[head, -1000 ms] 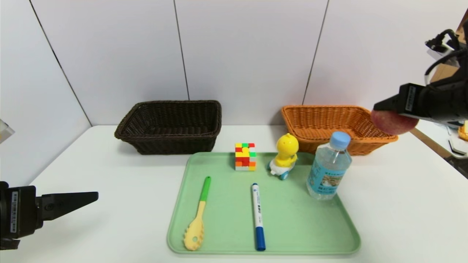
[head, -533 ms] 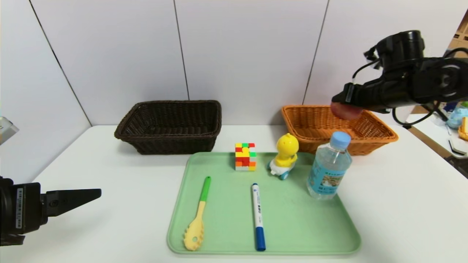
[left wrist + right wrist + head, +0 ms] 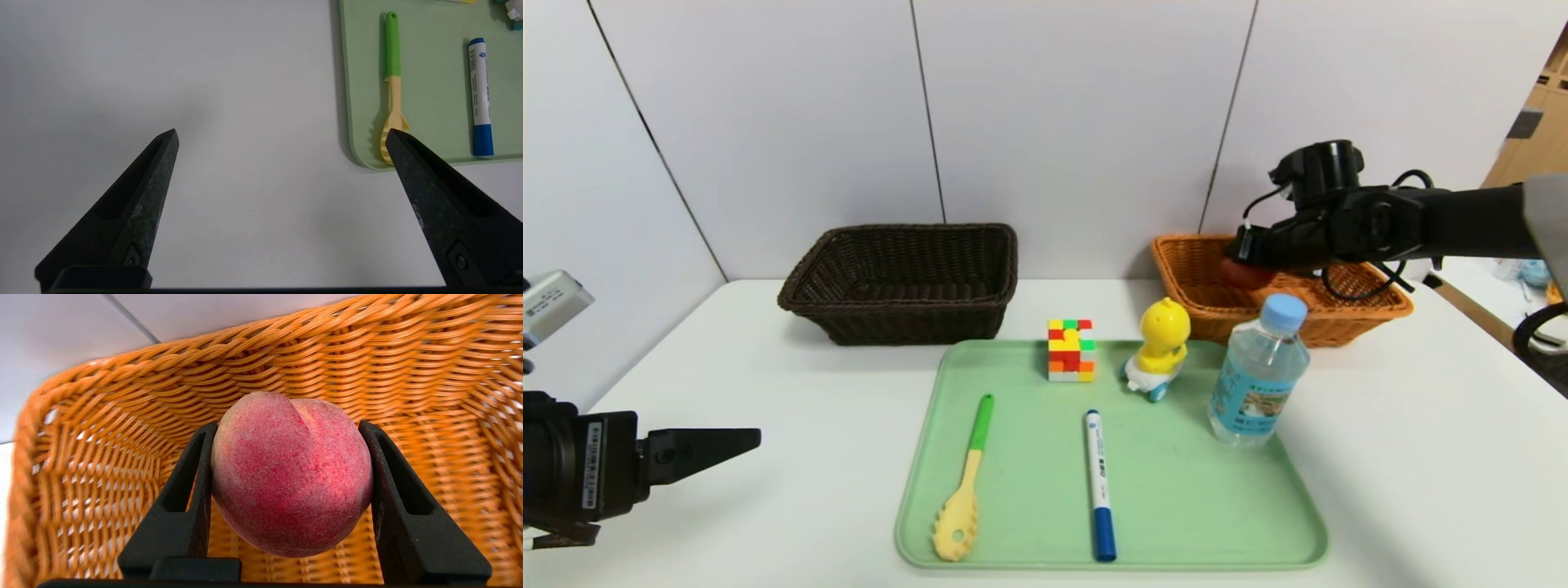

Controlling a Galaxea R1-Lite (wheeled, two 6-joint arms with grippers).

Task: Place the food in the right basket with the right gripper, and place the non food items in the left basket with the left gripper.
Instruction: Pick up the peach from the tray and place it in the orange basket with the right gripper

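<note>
White tabletop; right gripper [image 3: 286,498] clamps peach [image 3: 291,473] inside orange basket [image 3: 102,416]. Lower close to weave, then release. Left gripper [image 3: 282,139] wide open, empty.

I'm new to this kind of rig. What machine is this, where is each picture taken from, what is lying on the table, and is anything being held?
This is a two-armed robot, and each arm ends in a two-fingered pincer. The wide picture comes from a camera on its head; the other two come from cameras on its wrists.

On the white table a green tray carries a pasta spoon, a marker, a puzzle cube, a duck toy and a water bottle. Behind it stand a dark brown basket and an orange basket.

The right pincer grips a peach above the inside of the orange basket. The left pincer is open and empty above bare table, beside the tray.
</note>
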